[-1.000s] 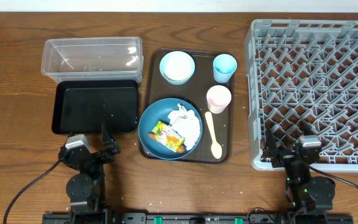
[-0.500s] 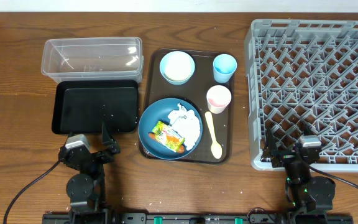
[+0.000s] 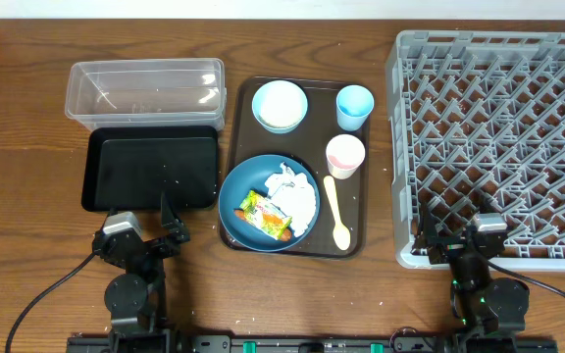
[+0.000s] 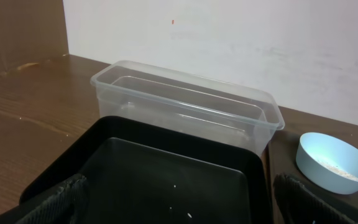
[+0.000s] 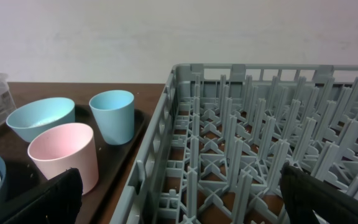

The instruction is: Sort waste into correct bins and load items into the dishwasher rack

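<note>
A blue plate (image 3: 235, 191) on the brown tray holds white tissue (image 3: 295, 196), a printed wrapper (image 3: 256, 208) and an orange stick (image 3: 277, 228). A pale bowl (image 3: 280, 105), blue cup (image 3: 354, 106), pink cup (image 3: 345, 154) and cream spoon (image 3: 336, 211) sit on the same tray. The clear bin (image 3: 145, 91) and black bin (image 3: 152, 170) lie to the left. The grey rack (image 3: 498, 137) is at right. My left gripper (image 3: 142, 233) is open and empty at the black bin's near edge. My right gripper (image 3: 457, 235) is open and empty over the rack's near-left corner.
A dark-brown serving tray (image 3: 242, 93) carries the dishes in the middle. The left wrist view shows the black bin (image 4: 160, 174), the clear bin (image 4: 185, 102) and the bowl (image 4: 334, 162). The right wrist view shows the rack (image 5: 260, 155) and both cups (image 5: 64, 152).
</note>
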